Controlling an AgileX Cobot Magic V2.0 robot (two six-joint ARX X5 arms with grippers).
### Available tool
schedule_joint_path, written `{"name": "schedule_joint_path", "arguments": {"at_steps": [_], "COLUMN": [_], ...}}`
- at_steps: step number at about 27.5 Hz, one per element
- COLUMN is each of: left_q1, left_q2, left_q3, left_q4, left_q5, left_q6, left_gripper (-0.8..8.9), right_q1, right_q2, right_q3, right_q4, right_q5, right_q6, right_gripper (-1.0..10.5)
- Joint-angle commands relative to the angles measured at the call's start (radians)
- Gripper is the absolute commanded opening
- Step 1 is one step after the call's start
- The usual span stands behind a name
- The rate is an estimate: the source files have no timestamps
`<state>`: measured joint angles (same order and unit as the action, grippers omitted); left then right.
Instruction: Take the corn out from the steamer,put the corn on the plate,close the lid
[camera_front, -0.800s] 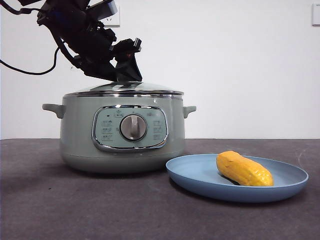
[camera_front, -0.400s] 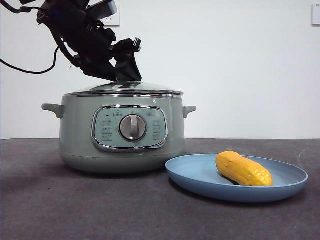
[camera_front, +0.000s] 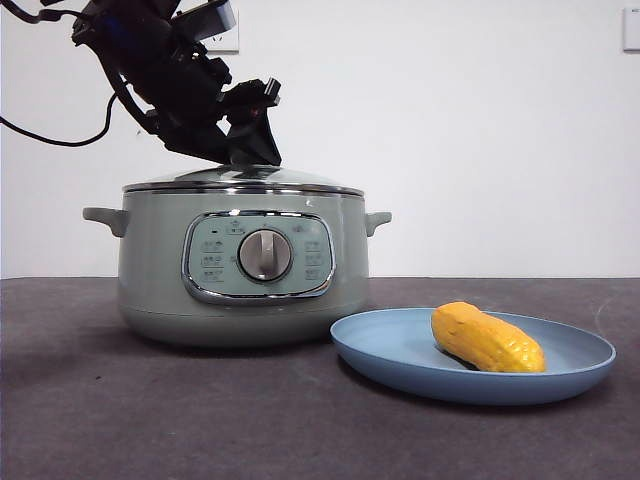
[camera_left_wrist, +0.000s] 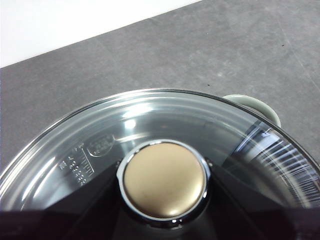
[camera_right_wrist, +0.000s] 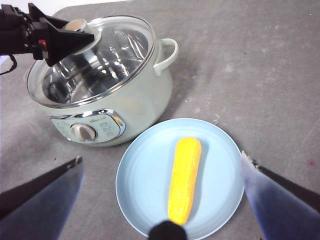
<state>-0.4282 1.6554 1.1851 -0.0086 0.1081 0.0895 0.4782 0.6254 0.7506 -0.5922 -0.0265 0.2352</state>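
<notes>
The corn lies on the light-blue plate, right of the sage-green steamer. The glass lid rests on the steamer's rim. My left gripper comes down from the upper left and is shut on the lid's knob, one jaw on each side of it. My right gripper is open and empty, high above the plate and the corn. The right wrist view also shows the steamer with its lid on.
The dark grey table runs to a white wall behind. A black cable hangs from the left arm at the far left. A steamer side handle points toward the plate.
The steamer and its lid have shifted very slightly to the left with the left gripper on the knob. The corn and plate have not moved.
</notes>
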Motion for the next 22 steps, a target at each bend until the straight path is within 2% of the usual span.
{"name": "schedule_joint_path", "arguments": {"at_steps": [1, 5, 6, 8, 10, 11, 18, 22], "left_q1": [-0.002, -0.002, -0.002, -0.002, -0.002, -0.002, -0.002, -0.002], "left_q2": [0.026, 0.026, 0.026, 0.026, 0.026, 0.026, -0.016, -0.058], "left_q3": [-0.036, -0.036, -0.036, -0.036, -0.036, -0.036, -0.029, 0.018], "left_q4": [-0.072, -0.066, -0.067, -0.066, -0.061, -0.059, -0.064, -0.172], "left_q5": [-0.001, 0.002, 0.002, 0.002, 0.002, 0.001, -0.002, -0.001], "left_q6": [0.019, 0.016, 0.016, 0.015, 0.014, 0.014, 0.014, 0.014], "left_gripper": [-0.09, 0.12, 0.66, 2.92, 5.58, 5.99, 5.98, 5.98], "right_q1": [0.003, 0.003, 0.003, 0.003, 0.003, 0.003, 0.003, 0.003], "right_q2": [-0.002, -0.002, -0.002, -0.002, -0.002, -0.002, -0.002, -0.002], "right_q3": [-0.009, -0.009, -0.009, -0.009, -0.009, -0.009, -0.009, -0.009], "right_q4": [0.004, 0.004, 0.004, 0.003, -0.001, -0.003, -0.016, -0.017], "right_q5": [0.000, 0.000, 0.000, 0.000, -0.001, 0.000, -0.001, -0.001], "right_q6": [-0.010, -0.016, -0.016, -0.016, -0.016, -0.016, -0.019, -0.020], "right_gripper": [6.0, 6.0, 6.0, 6.0, 6.0, 6.0, 6.0, 6.0]}}
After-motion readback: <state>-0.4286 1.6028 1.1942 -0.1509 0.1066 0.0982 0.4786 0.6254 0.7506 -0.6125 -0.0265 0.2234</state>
